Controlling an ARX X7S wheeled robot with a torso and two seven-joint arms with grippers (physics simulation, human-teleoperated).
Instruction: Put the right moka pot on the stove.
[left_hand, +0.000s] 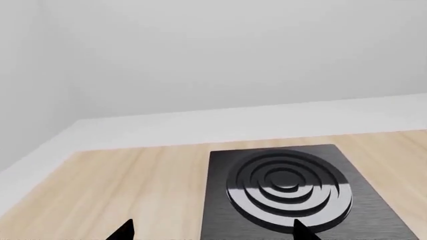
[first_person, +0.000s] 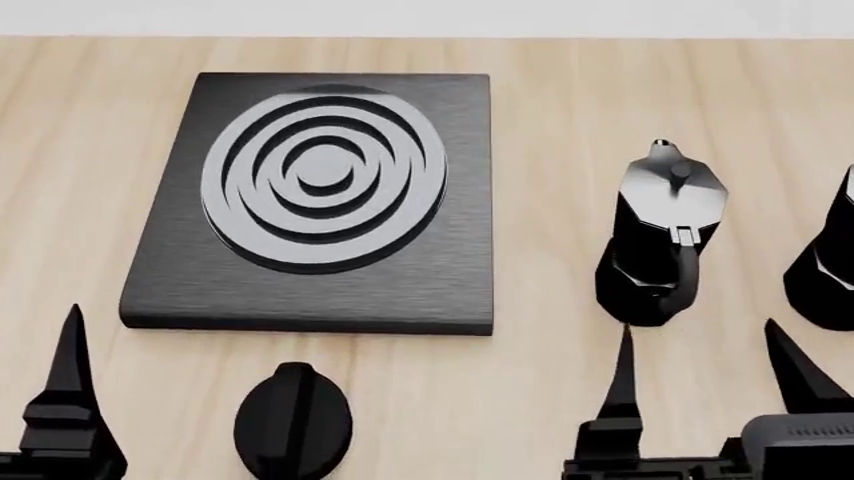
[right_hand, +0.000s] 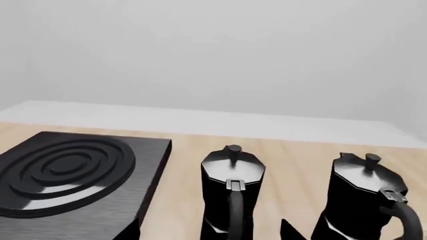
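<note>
Black: two moka pots (right moka pot (right_hand: 365, 197), twin (right_hand: 232, 192)), one stove (first_person: 320, 195), both grippers spread, empty.

1. My light wooden table (first_person: 561, 80) carries everything.
2. The stove (first_person: 320, 190) lies flat on it.
3. A round black knob (first_person: 292, 420) sits near the stove.
4. The twin moka pot (first_person: 663, 240) and the right moka pot (first_person: 827, 260) stand upright.

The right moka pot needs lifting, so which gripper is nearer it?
Right. The right gripper sits just in front of the right moka pot; the left gripper is far across, in front of the stove.
</note>
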